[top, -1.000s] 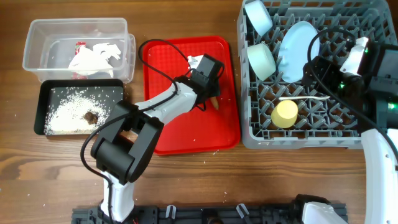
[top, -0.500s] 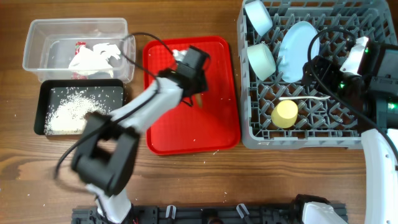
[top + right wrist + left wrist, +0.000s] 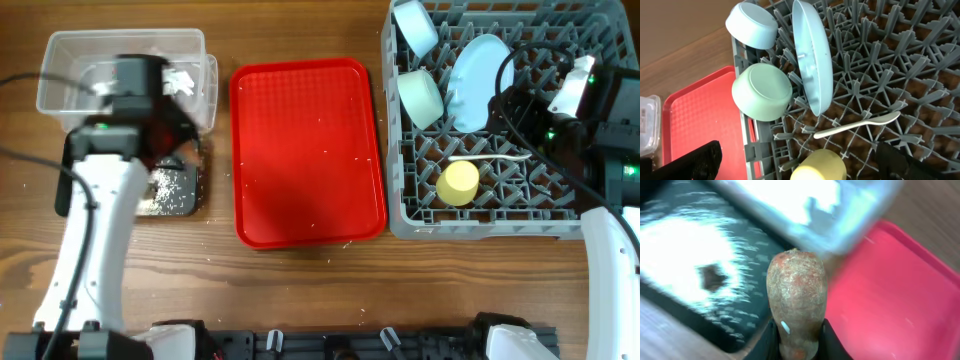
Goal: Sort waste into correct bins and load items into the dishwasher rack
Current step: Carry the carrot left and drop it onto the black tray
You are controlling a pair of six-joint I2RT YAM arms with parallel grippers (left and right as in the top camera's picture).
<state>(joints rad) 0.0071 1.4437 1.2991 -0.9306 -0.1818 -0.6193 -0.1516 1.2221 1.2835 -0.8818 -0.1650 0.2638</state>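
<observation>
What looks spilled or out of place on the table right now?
A few stray white rice grains lie scattered on the wood along the near edge of the red tray, outside the black tray. Nothing else stands out.

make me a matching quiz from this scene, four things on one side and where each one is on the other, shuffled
Things:
1. brown piece of food
2. rice
3. blue plate
4. white spoon

Places:
A. standing on edge in the dishwasher rack
B. lying flat on the rack's grid
C. gripped between the left fingers
D. spread in the black tray

Pairs: 1-C, 2-D, 3-A, 4-B
</observation>
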